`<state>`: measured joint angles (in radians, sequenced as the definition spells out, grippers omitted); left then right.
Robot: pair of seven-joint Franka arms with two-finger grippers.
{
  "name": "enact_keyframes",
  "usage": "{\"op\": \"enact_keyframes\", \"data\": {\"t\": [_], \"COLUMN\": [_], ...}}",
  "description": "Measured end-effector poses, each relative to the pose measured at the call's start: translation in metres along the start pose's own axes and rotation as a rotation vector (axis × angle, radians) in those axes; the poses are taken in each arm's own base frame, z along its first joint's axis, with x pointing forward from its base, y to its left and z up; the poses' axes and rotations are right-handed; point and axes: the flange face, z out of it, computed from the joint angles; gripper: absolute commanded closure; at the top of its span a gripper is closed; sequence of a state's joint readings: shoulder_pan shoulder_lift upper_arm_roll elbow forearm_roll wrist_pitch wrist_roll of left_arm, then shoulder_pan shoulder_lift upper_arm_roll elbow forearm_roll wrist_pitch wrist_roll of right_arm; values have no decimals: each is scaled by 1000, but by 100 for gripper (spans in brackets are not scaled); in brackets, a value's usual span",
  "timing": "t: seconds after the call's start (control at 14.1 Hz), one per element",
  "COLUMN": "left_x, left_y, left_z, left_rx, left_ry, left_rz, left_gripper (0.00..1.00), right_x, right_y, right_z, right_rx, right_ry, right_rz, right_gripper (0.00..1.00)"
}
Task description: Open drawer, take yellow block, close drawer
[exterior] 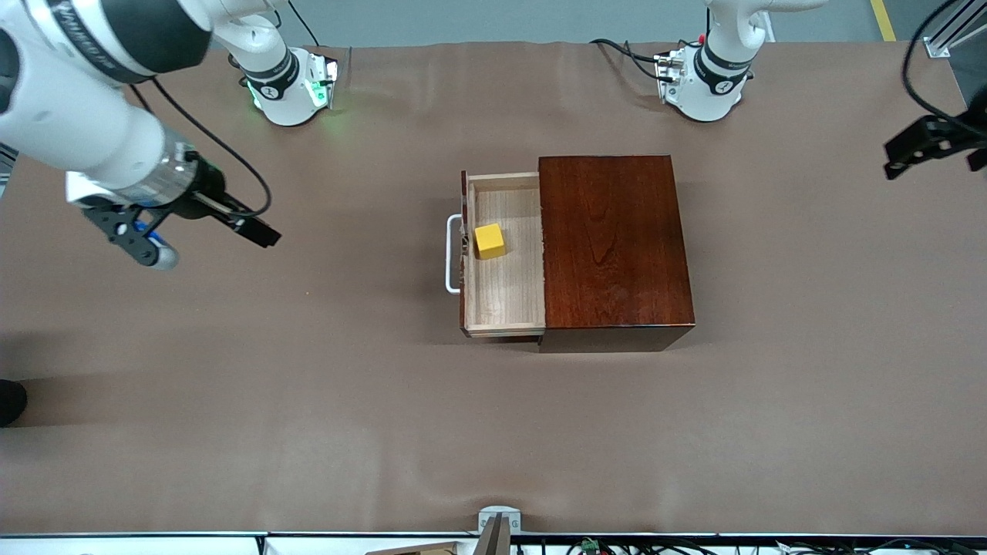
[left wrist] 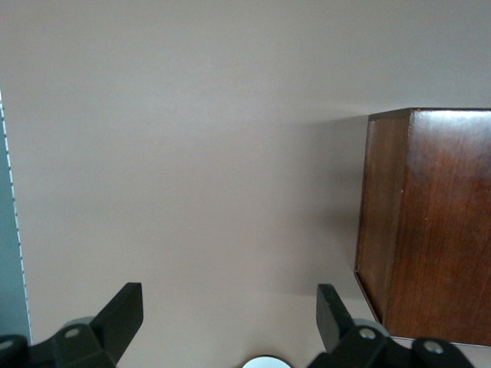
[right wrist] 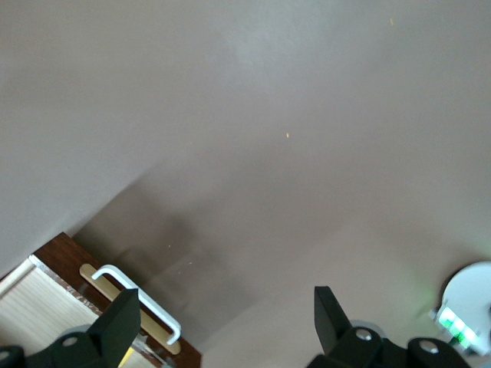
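Item for your check: drawer [exterior: 505, 258] pulled out of the wooden box [exterior: 613, 247], yellow block [exterior: 490, 240] lying in it near the white handle [exterior: 451, 254], well apart from your right gripper [exterior: 197, 231], spread wide and empty over bare table [exterior: 308, 385], while the left gripper [left wrist: 230, 318], likewise wide and empty, waits beside the box's closed end.

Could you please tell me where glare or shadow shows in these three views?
Front view: sheen on the wooden box top, green glow by the right arm's base. Left wrist view: soft shadow on the table beside the box. Right wrist view: broad shadow near the drawer handle.
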<state>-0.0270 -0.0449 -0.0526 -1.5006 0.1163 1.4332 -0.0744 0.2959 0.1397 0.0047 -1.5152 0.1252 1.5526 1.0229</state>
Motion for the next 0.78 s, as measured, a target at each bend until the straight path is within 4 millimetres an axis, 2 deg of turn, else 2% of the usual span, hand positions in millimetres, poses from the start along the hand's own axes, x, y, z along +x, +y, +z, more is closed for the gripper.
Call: {"op": "enact_keyframes", "data": {"t": [0.14,0.35,0.57,0.78], "left_x": [-8,-10,-9,-9], "left_y": [4,-9,-29,-31], "left_z": [5,9,13,14], "left_rx": [2,3,3,3], "left_ry": [12,9,3,0], "left_rz": [22,37,57,62], "left_gripper": [0,0,0,0], "right_x": [-21,-58,-103,-137], "right_y": [-18,-47,-85,-111], "right_z": [15,41,69,97], "right_rx": [-22,-53,-35,-23], "right_ry": [-8,-22,-3,7], "right_rz": [72,163,272,336], "right_gripper": [0,0,0,0]}}
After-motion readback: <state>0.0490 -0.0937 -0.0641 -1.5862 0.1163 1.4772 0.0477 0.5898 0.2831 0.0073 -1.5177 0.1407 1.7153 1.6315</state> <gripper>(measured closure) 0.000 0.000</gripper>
